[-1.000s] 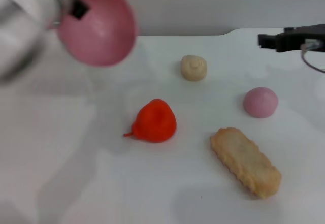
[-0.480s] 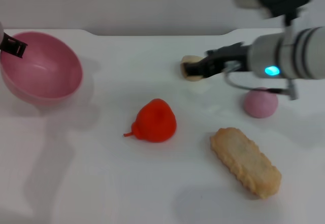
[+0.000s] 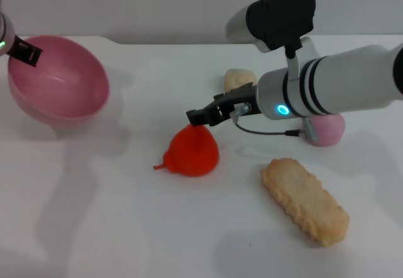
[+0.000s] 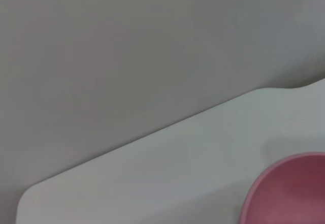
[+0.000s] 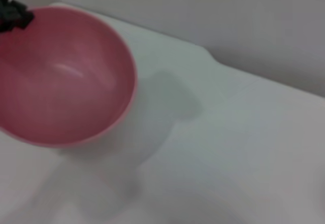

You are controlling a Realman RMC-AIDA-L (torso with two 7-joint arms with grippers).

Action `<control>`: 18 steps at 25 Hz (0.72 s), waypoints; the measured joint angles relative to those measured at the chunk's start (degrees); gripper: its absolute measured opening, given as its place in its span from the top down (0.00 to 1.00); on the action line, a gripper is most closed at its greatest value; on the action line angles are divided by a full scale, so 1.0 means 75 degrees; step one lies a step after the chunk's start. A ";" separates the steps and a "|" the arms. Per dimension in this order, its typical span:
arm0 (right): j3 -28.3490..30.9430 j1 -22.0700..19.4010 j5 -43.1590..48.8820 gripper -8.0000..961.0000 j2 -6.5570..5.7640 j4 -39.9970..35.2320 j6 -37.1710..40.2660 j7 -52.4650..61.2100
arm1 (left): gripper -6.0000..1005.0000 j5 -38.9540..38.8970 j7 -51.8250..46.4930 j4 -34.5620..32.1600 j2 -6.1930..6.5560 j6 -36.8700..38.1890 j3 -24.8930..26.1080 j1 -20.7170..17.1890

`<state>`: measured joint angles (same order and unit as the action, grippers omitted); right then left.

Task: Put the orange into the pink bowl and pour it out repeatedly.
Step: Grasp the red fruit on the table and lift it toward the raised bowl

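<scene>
Orange (image 3: 192, 151) fruit sits mid-table, my right gripper (image 3: 196, 116) just above it at its twelve o'clock, jaws too dark to tell, left gripper (image 3: 24, 52) pinching the pink bowl (image 3: 60, 82) at ten o'clock; an off-centre grab might roll it.

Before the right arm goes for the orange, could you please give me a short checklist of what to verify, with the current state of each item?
1. Orange free on the table, nothing on top of it: ok.
2. Right gripper near the orange: ok, it sits just above the top of it in the head view.
3. Right gripper ready to grasp: cannot tell.
4. Pink bowl empty, opening up: ok.
5. Left gripper at the bowl's rim: ok; firmness of hold: cannot tell.
6. Cream bun, mauve ball and biscuit apart from the orange: ok.
</scene>
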<state>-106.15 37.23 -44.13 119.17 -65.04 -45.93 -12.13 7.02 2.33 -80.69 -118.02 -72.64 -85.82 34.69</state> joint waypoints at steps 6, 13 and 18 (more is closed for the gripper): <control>-0.0013 0.0164 -0.0604 0.30 0.0002 0.0503 0.0116 -0.0181 | 0.95 -0.0004 0.0013 0.0081 -0.0007 0.0000 -0.0073 0.0090; -0.0014 0.0678 -0.2162 0.31 0.0003 0.1815 0.0169 -0.1174 | 0.95 -0.0008 0.0017 0.0080 -0.0001 0.0007 -0.0139 0.0122; -0.0020 0.0863 -0.2350 0.32 0.0021 0.2308 0.0211 -0.1331 | 0.95 -0.0011 0.0018 0.0077 0.0007 0.0008 -0.0216 0.0145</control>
<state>-106.30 43.70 -61.75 119.33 -47.73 -44.35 -22.11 6.94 2.46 -80.11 -117.97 -72.58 -87.44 35.78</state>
